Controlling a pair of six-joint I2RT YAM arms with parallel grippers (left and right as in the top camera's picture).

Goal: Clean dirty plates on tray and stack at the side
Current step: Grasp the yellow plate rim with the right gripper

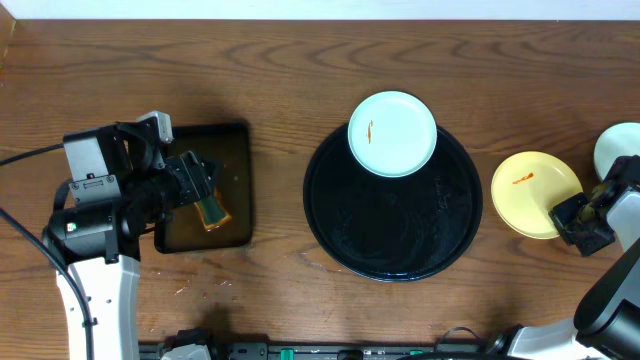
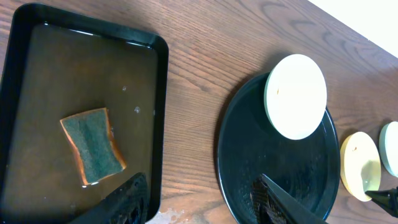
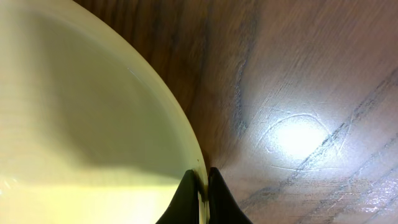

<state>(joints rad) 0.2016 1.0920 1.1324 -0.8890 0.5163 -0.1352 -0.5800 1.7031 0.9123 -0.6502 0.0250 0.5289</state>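
Observation:
A mint-green plate (image 1: 392,133) with a small orange smear rests on the far rim of the round black tray (image 1: 392,245). A yellow plate (image 1: 533,190) with an orange smear lies on the wood to the right of the tray. My right gripper (image 1: 572,218) is shut on its near right rim; the wrist view shows the fingers (image 3: 203,198) pinching the yellow rim (image 3: 93,124). A second mint plate (image 1: 620,146) sits at the far right edge. My left gripper (image 2: 199,199) is open and empty above the rectangular tray.
A rectangular black tray (image 1: 236,135) holding brownish water and a green-and-orange sponge (image 1: 212,207) stands at the left. The sponge also shows in the left wrist view (image 2: 92,145). Bare wood tabletop (image 1: 280,80) surrounds both trays.

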